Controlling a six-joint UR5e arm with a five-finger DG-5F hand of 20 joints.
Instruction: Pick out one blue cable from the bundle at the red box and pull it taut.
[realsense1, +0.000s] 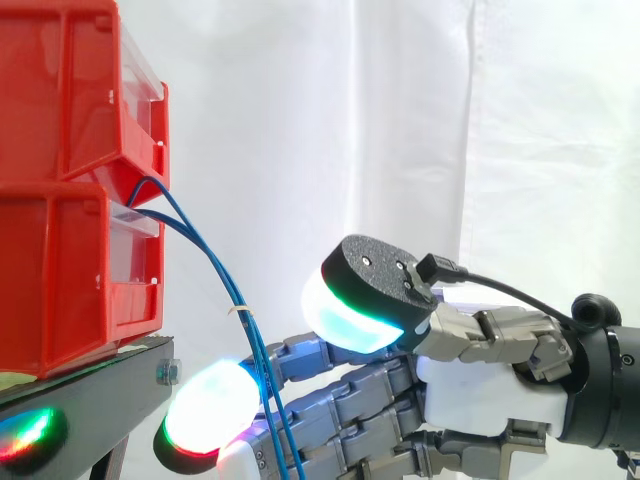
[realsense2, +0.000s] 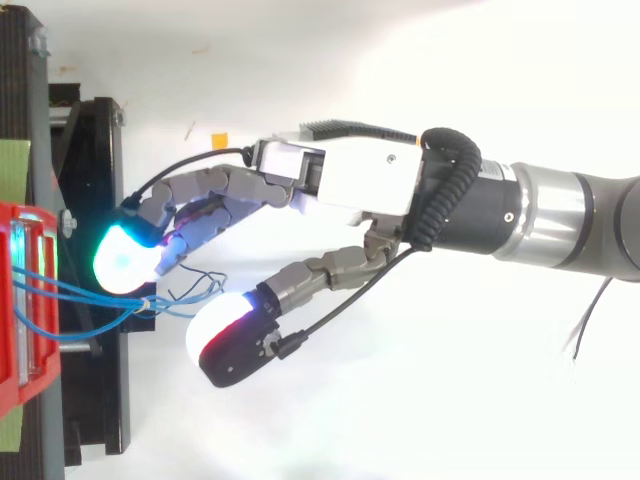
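Several blue cables (realsense1: 252, 345) run from the red box (realsense1: 70, 290) lengthwise down through the gap between my robot hand's (realsense2: 360, 185) spread fingers and thumb. Nothing is pinched yet, so I judge closing comes next.

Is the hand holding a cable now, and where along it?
Nothing is held. The hand is open; the blue cables from the red bin run free through the gap between its thumb and fingers.
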